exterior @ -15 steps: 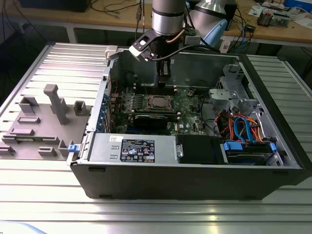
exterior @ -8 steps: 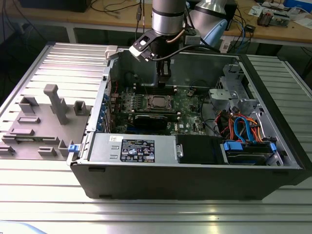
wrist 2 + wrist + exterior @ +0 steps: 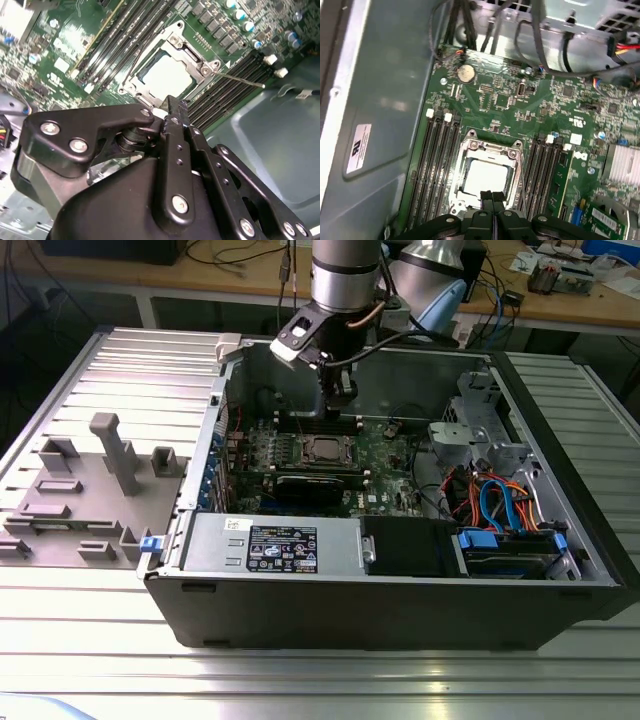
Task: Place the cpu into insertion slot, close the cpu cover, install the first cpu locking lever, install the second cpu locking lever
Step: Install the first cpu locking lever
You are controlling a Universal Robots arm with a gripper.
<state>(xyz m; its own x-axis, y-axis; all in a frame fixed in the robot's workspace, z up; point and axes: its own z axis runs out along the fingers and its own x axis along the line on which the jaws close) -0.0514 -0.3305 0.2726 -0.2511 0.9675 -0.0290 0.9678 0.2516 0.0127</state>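
Note:
The cpu [image 3: 167, 75] lies flat in the insertion slot [image 3: 322, 448] on the green motherboard, its pale metal top [image 3: 487, 176] showing through the window of the cpu cover [image 3: 490, 150]. The silvery cover frame [image 3: 192, 52] lies down around the chip. One thin locking lever [image 3: 240, 79] sticks out sideways over the black memory slots. Another wire lever [image 3: 135, 62] runs along the opposite side of the socket. My gripper [image 3: 492, 196] hovers just above the socket's edge, its black fingers [image 3: 172, 112] shut together with nothing between them. In the exterior view the gripper [image 3: 340, 392] hangs inside the open case.
Black memory slots [image 3: 437, 165] flank the socket on both sides. A long black graphics card [image 3: 318, 485] lies below it. The case holds a power supply [image 3: 275, 545], drive bays with orange and blue cables [image 3: 495, 505], and grey walls [image 3: 385, 100]. Grey fixtures [image 3: 110, 455] stand at the exterior view's left.

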